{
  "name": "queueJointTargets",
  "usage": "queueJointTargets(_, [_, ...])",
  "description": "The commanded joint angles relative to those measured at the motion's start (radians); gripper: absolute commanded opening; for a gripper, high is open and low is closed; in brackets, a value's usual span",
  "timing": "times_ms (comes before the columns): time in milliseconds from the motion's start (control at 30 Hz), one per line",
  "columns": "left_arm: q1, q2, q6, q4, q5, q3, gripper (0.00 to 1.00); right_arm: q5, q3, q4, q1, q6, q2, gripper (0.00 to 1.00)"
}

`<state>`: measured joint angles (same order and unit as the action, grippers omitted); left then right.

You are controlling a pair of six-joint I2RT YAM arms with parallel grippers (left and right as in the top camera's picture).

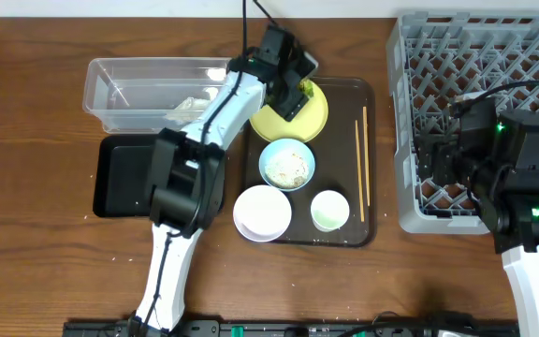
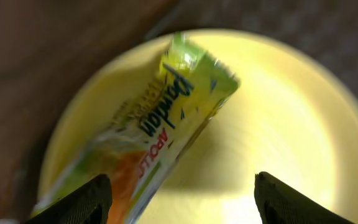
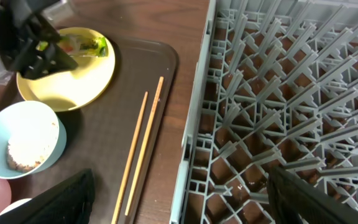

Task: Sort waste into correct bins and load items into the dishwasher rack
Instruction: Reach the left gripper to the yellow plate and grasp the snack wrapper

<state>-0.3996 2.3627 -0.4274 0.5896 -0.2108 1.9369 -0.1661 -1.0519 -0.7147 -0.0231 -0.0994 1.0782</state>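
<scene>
My left gripper point(image 2: 182, 202) is open just above the yellow plate point(image 1: 309, 120). The green-orange-yellow snack wrapper point(image 2: 160, 124) lies on the plate between the fingers, close to the left one. The light blue bowl point(image 1: 286, 164) holds white rice. The white bowl point(image 1: 262, 212), small white cup point(image 1: 329, 210) and two chopsticks point(image 1: 361, 154) sit on the brown serving tray point(image 1: 344, 94). My right gripper point(image 3: 182, 199) is open and empty over the left wall of the grey rack point(image 1: 480, 56).
The clear tub point(image 1: 148, 89) stands at the back left with a pale crumpled piece point(image 1: 190, 106) inside. The shallow black tray point(image 1: 120, 178) lies in front of it. My left arm reaches across both towards the plate.
</scene>
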Motion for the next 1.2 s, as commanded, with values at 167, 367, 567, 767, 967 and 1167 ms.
queueJointTargets(167, [0.011,-0.008,-0.021,-0.053,-0.006,0.005,0.72,-0.011,-0.02,-0.001,0.002,-0.006,0.001,0.86])
queueJointTargets(367, [0.01,0.032,-0.02,-0.064,-0.007,0.004,0.65,-0.011,-0.02,-0.001,0.002,-0.006,0.002,0.86])
queueJointTargets(567, [0.01,0.045,-0.009,-0.065,-0.007,0.0,0.56,-0.011,-0.02,-0.001,0.002,-0.006,0.002,0.85])
queueJointTargets(767, [0.007,0.05,-0.005,-0.068,-0.007,-0.018,0.5,-0.011,-0.02,-0.006,0.002,-0.006,0.002,0.85])
queueJointTargets(967, [0.007,0.101,-0.005,-0.077,-0.007,-0.018,0.42,-0.011,-0.02,-0.013,0.002,-0.006,0.002,0.84])
queueJointTargets(1167, [0.007,0.129,0.002,-0.076,-0.006,-0.018,0.29,-0.011,-0.02,-0.019,0.002,-0.006,0.002,0.84])
